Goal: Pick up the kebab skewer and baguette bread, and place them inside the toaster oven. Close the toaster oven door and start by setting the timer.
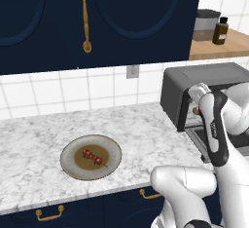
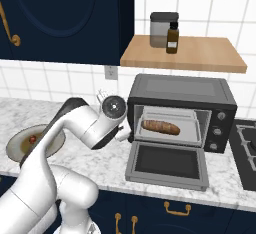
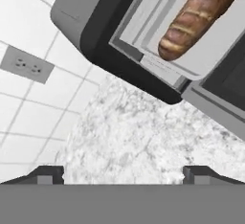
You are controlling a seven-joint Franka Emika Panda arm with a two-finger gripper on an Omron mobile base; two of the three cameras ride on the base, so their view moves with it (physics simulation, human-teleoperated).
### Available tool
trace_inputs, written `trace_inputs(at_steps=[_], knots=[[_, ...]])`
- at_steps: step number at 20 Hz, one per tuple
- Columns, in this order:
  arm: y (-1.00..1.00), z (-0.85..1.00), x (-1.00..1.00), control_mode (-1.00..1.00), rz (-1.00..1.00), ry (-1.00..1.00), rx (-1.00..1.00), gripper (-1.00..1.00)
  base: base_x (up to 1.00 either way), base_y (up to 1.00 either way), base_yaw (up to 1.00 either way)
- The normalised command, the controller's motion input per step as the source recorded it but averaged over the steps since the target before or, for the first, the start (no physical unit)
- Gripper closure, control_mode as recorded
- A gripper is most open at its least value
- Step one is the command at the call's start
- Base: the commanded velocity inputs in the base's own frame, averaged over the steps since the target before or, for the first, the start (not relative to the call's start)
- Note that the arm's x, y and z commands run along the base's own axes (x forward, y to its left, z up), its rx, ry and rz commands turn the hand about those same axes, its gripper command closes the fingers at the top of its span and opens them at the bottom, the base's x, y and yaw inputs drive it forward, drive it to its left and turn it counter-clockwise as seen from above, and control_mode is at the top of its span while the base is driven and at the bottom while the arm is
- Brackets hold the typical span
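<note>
Inside the oven (image 2: 181, 90) one bread (image 2: 160, 126), one skewer (image 1: 93, 157) on plate (image 1: 73, 166) near counter (image 1: 29, 144) front edge, gripper (image 3: 122, 174) wide, empty-handed.

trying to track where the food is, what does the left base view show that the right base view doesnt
Left base view alone: the kebab skewer lying whole on the plate.
Right base view alone: the baguette bread on the tray inside the toaster oven, the toaster oven door dropped open, and the oven's knobs.
Both: the marble counter, the shelf jar and the bottle.
</note>
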Motion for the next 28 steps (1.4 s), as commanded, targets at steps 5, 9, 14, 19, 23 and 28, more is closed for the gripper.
trace_inputs(at_steps=[5,9,14,19,23,28], knots=[[0.55,0.16,-0.11,-1.0,0.24,0.05,-0.1,-1.0,0.0,0.0,0.0],[0.55,0.11,-0.25,-1.0,0.25,0.05,-0.13,-1.0,0.0,0.0,0.0],[0.82,0.05,-0.37,-1.0,0.21,0.07,-0.23,-1.0,0.0,0.0,0.0],[0.89,0.01,-0.37,-1.0,0.18,0.03,-0.27,-1.0,0.0,0.0,0.0],[0.9,0.0,-0.18,-1.0,0.12,0.0,-0.3,-1.0,0.0,0.0,0.0],[0.84,-0.03,0.0,-1.0,0.15,0.0,-0.29,-1.0,0.0,0.0,0.0]])
